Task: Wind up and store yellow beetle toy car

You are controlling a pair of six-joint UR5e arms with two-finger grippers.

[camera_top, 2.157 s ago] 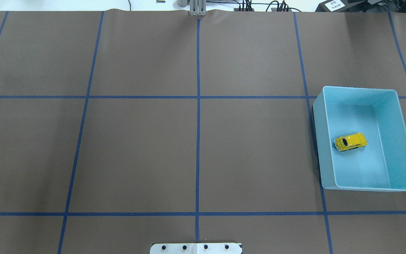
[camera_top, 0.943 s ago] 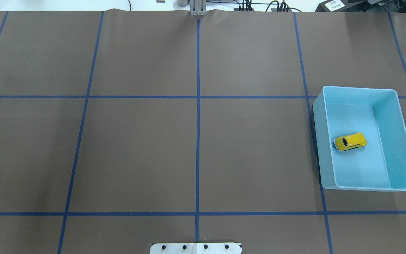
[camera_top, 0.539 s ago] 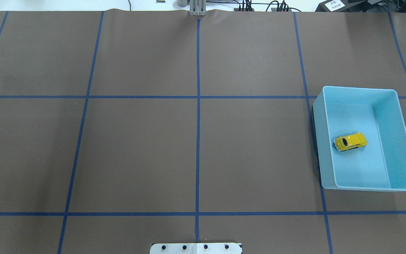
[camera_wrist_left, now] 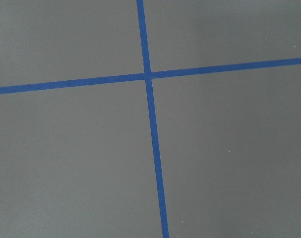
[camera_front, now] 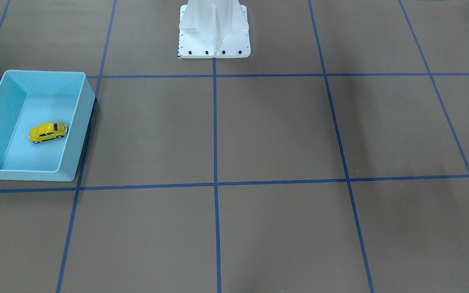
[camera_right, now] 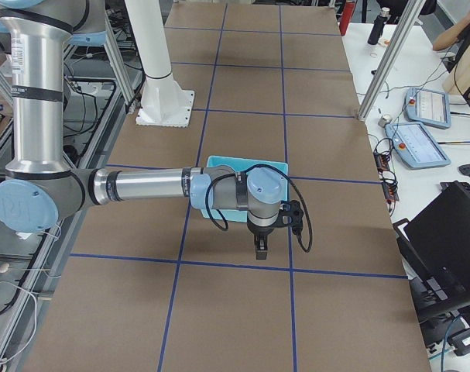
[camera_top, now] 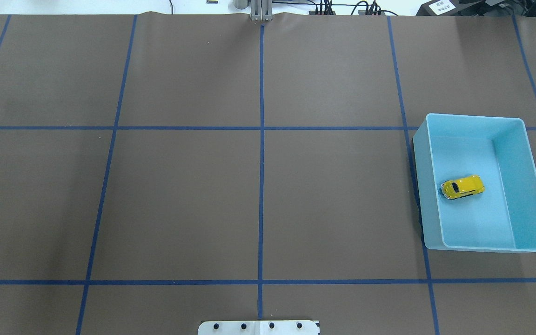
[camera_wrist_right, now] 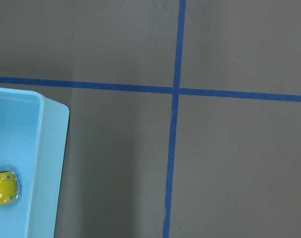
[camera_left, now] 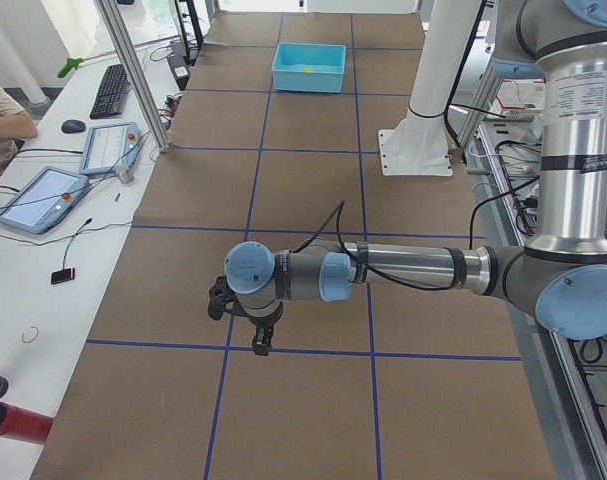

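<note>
The yellow beetle toy car [camera_top: 462, 186] is sitting inside the light blue bin [camera_top: 525, 186], far right. For the left gripper [camera_left: 259, 336] and the right gripper [camera_right: 262, 246], jaw state cannot be told. Any reach in is risking a wall strike — tipping the car.

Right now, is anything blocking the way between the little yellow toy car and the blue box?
Nothing visible does. The glossy yellow beetle toy car already sits on its wheels inside the light blue plastic bin, which is open on top and holds nothing else.
</note>
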